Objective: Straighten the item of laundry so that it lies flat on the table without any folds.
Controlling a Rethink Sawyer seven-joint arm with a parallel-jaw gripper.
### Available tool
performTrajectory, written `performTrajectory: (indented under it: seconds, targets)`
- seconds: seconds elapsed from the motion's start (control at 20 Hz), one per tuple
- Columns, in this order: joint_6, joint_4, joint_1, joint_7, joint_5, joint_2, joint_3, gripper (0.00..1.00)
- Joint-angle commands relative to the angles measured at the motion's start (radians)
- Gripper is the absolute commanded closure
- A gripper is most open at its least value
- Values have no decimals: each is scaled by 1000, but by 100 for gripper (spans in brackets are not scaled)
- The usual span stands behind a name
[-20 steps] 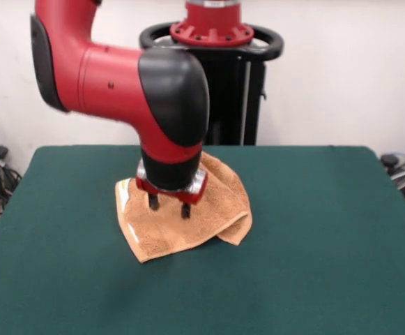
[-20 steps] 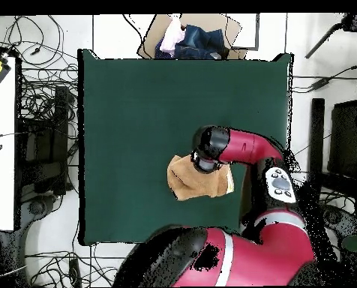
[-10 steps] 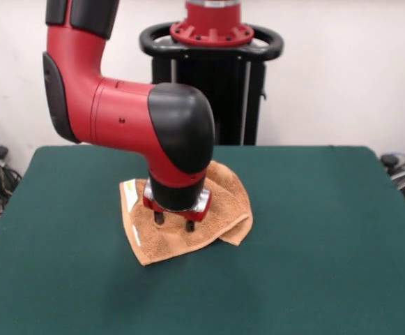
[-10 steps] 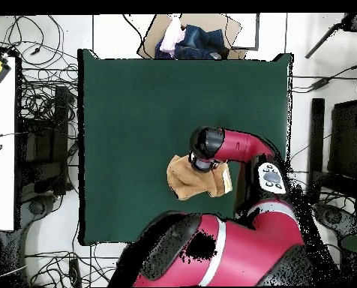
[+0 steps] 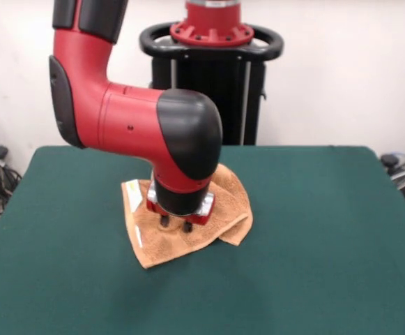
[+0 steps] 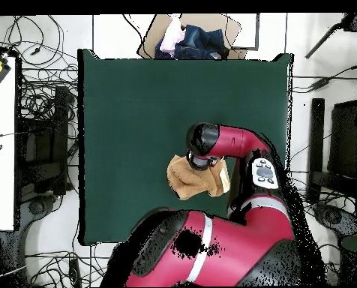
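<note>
Orange-tan terry-cloth towel (image 5: 188, 220): crumpled, roughly square, lying directly under the gripper on the dark green felt-topped table (image 5: 314, 244); also seen from above (image 6: 189, 178), on the table half nearer the robot base.

Gripper (image 5: 176, 225): hanging from red-and-black arm (image 5: 132, 118), two dark fingertips down on or just into the cloth near its middle; tips apart with a clear gap, fabric bunched around them. Clenched or released: partly open, though wrist hides the jaws from above (image 6: 204, 159) and the front view shows only the tip ends.

Towel folds: right-hand flap in front view doubled over itself, thick rolled edge at lower right of the gripper; lower-left corner pointing toward the camera, flat on the felt; far edge hidden behind the wrist.

White tag/strip (image 5: 128, 185): pale patch on the towel edge just left of the gripper in front view.

Key relation: cloth spread around the gripper on all sides, more of it toward the doubled flap side; no clear long axis, lump roughly as wide as deep.

Step, judged: pinch at mid-cloth, probably to lift or drag out the fold; task far from done, folds plainly remaining.

Next move needs, judged: firm hold on one layer only, then pull away from the doubled flap.

Risk, judged: grabbing both layers and dragging the whole lump unflattened.

Clutter: cables on the floor (image 6: 43, 135) well apart from the towel, off the table.
</note>
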State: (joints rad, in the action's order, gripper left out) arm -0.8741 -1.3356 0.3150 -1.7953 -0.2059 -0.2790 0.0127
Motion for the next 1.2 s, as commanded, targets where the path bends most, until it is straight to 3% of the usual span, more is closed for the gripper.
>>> performTrajectory:
  seconds: [0.05, 0.8, 1.2]
  targets:
    - [237, 62, -15, -139, -54, 158, -16, 100]
    - [260, 87, 9, -113, -59, 173, -21, 100]
    - [215, 260, 25, -89, -60, 232, -25, 100]
